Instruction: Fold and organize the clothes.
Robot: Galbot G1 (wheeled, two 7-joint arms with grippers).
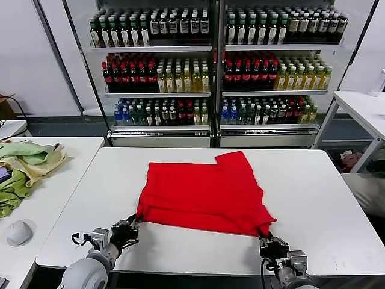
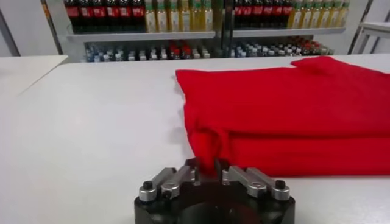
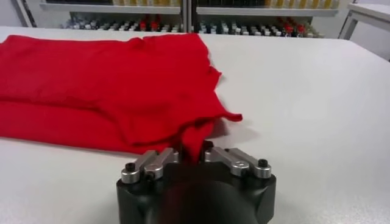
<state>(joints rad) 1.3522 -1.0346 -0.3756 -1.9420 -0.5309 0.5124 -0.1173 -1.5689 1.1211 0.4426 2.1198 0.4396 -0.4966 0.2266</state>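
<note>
Both of your pincers are closed on the near edge of the red T-shirt (image 1: 204,191): the left pincer (image 1: 129,227) pinches its near left corner, the right pincer (image 1: 269,239) its near right corner. Each hold is only a small tuck of soft cloth, so a quick or uneven lift could let one corner slip out and skew the fold. The shirt lies in the middle of the white surface (image 1: 313,198), partly folded in layers, one sleeve poking out at the far side, no print showing.
</note>
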